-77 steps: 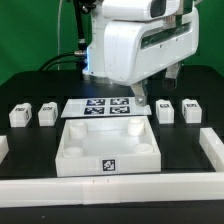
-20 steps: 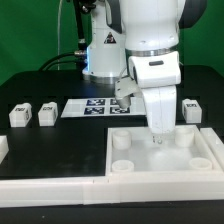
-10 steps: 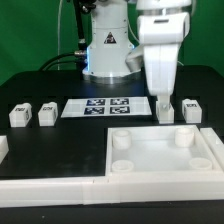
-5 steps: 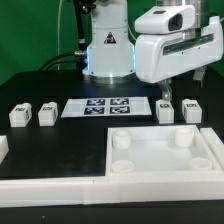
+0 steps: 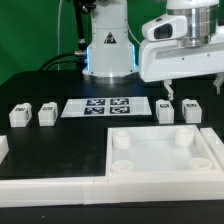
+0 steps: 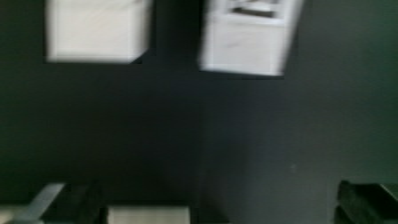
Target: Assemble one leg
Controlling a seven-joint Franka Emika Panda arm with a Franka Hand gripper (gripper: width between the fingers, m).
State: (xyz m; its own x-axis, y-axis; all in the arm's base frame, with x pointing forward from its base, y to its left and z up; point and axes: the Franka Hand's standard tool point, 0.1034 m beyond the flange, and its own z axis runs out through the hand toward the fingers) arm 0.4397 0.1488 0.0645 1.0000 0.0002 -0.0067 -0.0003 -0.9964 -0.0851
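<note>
Four white legs stand on the black table: two at the exterior view's left point(image 5: 20, 115) point(image 5: 46, 114) and two at its right point(image 5: 165, 111) point(image 5: 191, 109). My gripper point(image 5: 193, 92) hangs open and empty above the gap between the right pair and the tray. In the wrist view the two right legs point(image 6: 98, 30) point(image 6: 246, 35) show ahead of my open gripper point(image 6: 205, 205), apart from both fingers point(image 6: 45, 200). The large white tray point(image 5: 120, 160) with round corner sockets lies at the front right.
The marker board point(image 5: 105, 106) lies between the two pairs of legs. A white rail point(image 5: 50, 185) runs along the front edge, with a short white block point(image 5: 3, 148) at the left. The robot base point(image 5: 108, 50) stands behind. A white edge point(image 6: 151, 214) shows between my fingers.
The tray has moved from the table's middle to the front right. My gripper has left the tray, come down, turned sideways and moved right to just in front of the two right legs.
</note>
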